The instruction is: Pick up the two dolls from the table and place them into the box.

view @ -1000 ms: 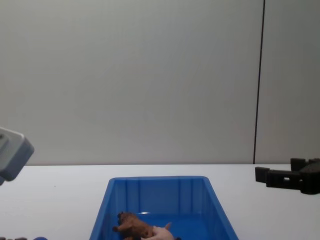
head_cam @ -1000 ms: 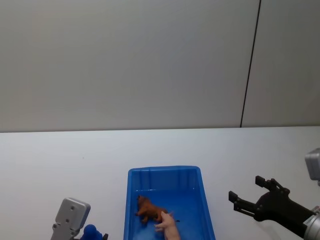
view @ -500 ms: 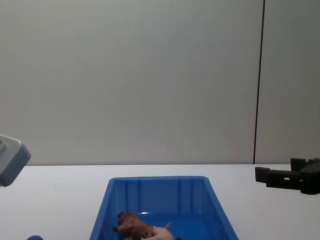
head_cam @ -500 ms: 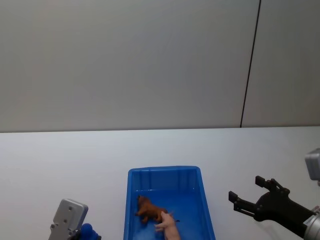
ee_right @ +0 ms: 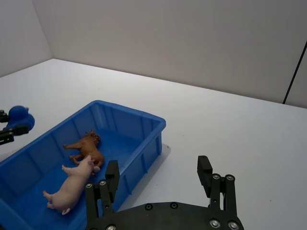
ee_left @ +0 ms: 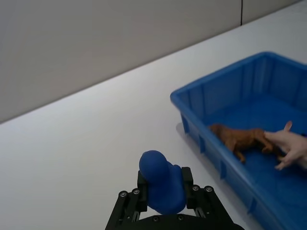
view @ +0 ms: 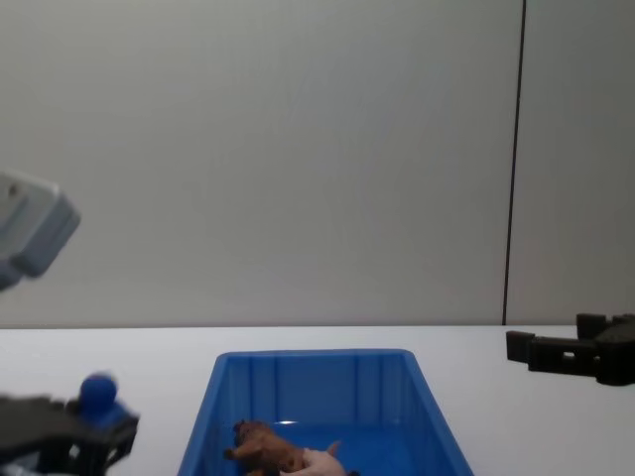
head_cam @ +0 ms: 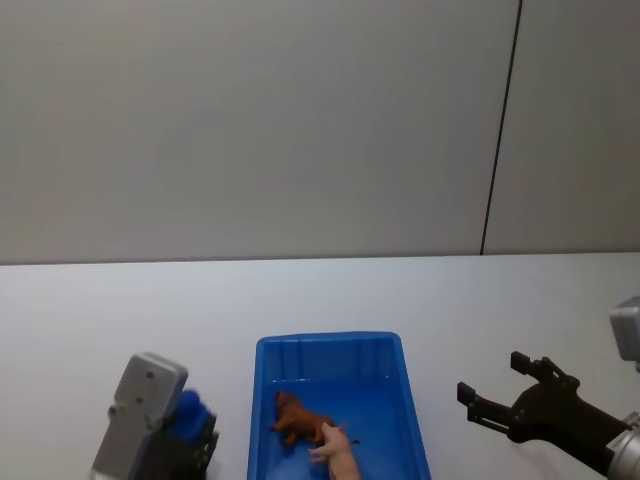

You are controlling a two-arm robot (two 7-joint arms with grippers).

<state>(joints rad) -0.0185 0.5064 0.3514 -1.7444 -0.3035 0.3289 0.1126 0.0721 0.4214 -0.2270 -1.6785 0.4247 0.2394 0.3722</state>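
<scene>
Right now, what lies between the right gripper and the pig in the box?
In the right wrist view, the box's blue side wall, then bare white table, separates the right gripper from the pig.

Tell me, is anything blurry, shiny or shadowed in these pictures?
Chest view: the left gripper looks smeared. Left wrist view: the bright blue plastic bin casts a soft shadow on the white tabletop. Head view: faint glare on the bin's floor.

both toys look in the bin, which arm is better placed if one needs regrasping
Probably right. The right gripper hangs open and empty beside the bright blue plastic bin, where the pale pink plastic pig and brown lion lie. The left gripper has a blue rounded lump at its tip.
</scene>
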